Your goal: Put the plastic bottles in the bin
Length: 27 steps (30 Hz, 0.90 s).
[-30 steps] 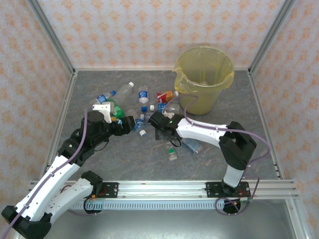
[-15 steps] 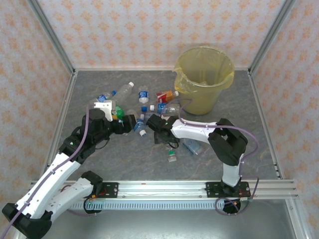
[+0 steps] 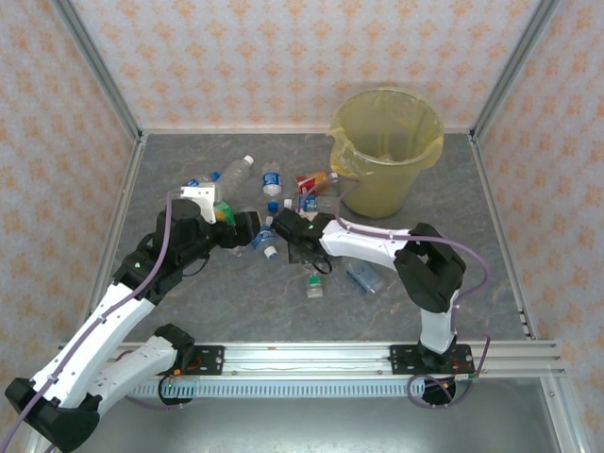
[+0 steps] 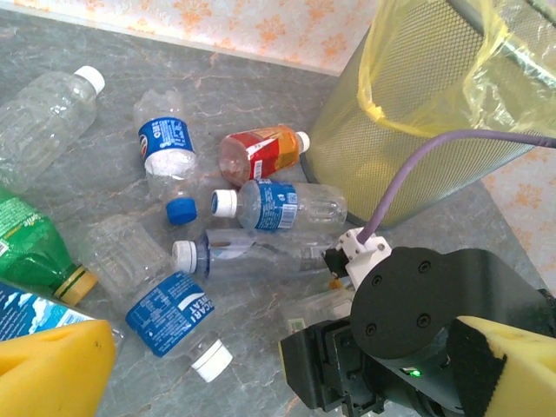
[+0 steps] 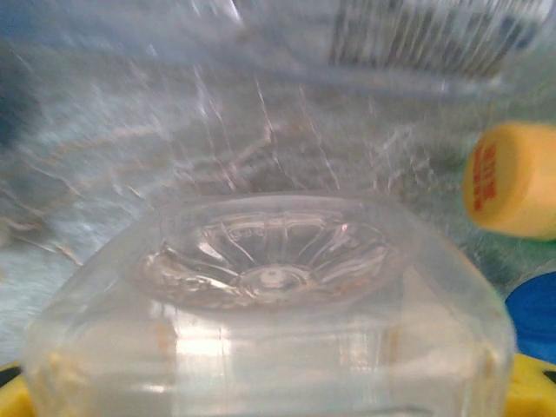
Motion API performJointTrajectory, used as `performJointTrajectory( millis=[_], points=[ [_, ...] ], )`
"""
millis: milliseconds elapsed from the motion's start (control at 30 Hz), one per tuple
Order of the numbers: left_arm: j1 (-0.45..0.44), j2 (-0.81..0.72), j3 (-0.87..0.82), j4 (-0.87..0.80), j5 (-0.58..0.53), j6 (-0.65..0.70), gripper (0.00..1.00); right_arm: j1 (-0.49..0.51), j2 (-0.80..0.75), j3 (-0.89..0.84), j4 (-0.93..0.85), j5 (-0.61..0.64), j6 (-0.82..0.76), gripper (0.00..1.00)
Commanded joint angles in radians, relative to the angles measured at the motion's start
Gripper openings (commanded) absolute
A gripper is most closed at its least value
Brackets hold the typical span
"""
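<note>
Several plastic bottles lie in a pile left of the yellow bin. A red-orange labelled bottle, a blue-labelled one, a crushed clear one and a green one are among them. My right gripper reaches into the pile. A clear square bottle sits base-first between its yellow fingers, spanning the gap from pad to pad. My left gripper hovers open just left of it, its yellow fingers spread wide with nothing between them.
One more bottle lies apart nearer the front, a bluish one. A clear bottle rests at the pile's far left. The right arm's cable runs close past the bin. Metal frame posts and walls enclose the grey table.
My right gripper slid left into the pile and narrowed around the clear bottle. That bottle shifted slightly left. My left gripper edged up and toward the back.
</note>
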Motion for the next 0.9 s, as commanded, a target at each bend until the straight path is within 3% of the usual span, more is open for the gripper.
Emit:
performJointTrajectory(
  millis=[0,433,533,867],
  points=[
    [0.001,0.003,0.055,0.037,-0.005,0.031,0.99,0.002,-0.096,0.071,-0.084,0.096,0.027,0.6],
    [-0.005,0.066,0.15,0.098,0.035,0.027,0.99,-0.08,-0.298,0.387,-0.175,0.305,0.03,0.58],
    [-0.005,0.072,0.158,0.104,0.052,0.009,0.99,-0.139,-0.314,0.473,-0.18,0.325,0.02,0.54],
    [-0.005,0.075,0.199,0.178,0.155,-0.072,0.99,-0.402,-0.256,0.687,-0.129,0.276,-0.069,0.56]
  ],
)
